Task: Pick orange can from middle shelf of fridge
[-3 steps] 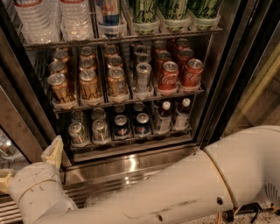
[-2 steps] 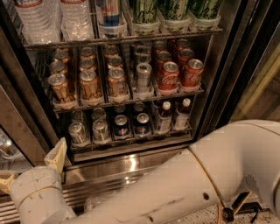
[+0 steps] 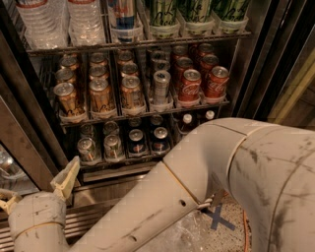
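Several orange cans (image 3: 101, 96) stand in three rows at the left of the middle shelf (image 3: 142, 112) in the open fridge (image 3: 256, 74). A slim silver can (image 3: 161, 86) and red Coca-Cola cans (image 3: 190, 86) stand to their right. My gripper (image 3: 39, 186) is at the lower left, below the shelf and in front of the fridge's base. It is open and empty, with one tan finger (image 3: 68, 176) pointing up towards the lower shelf. My arm (image 3: 211, 177) crosses the lower right and hides the right end of the lower shelf.
Water bottles (image 3: 49, 19), a blue can (image 3: 123, 15) and green cans (image 3: 197, 12) fill the top rack. The lower rack holds silver and dark cans (image 3: 113, 145) and small bottles (image 3: 187, 120). The door frame (image 3: 24, 147) stands at the left. A blue X marks the floor (image 3: 219, 219).
My arm's elbow has swung up and left and now covers more of the lower shelf's right side. The gripper has stayed low at the left, still open.
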`<act>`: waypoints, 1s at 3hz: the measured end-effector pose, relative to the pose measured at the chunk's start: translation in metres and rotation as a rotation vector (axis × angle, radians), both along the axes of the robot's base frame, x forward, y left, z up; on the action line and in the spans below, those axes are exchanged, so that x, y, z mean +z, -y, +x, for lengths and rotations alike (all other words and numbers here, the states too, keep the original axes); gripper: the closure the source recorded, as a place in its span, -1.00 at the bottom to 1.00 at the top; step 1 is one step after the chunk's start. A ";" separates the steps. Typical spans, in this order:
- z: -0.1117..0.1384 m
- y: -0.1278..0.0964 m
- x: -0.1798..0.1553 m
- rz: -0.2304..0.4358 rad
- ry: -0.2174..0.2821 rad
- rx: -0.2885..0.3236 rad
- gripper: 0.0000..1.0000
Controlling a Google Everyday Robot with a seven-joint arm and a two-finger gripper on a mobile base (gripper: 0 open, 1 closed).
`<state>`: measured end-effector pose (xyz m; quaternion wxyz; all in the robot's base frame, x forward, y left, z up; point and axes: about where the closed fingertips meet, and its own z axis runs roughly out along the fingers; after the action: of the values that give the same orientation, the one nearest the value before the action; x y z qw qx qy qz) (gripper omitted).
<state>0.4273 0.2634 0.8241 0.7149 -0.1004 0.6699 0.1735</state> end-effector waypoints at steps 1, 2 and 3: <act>0.000 0.000 0.000 0.000 0.000 0.000 -1.00; 0.008 0.002 0.000 -0.011 0.009 -0.018 -1.00; 0.025 0.017 0.013 -0.046 0.042 -0.078 -1.00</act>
<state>0.4528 0.2459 0.8370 0.7324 -0.0943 0.6620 0.1280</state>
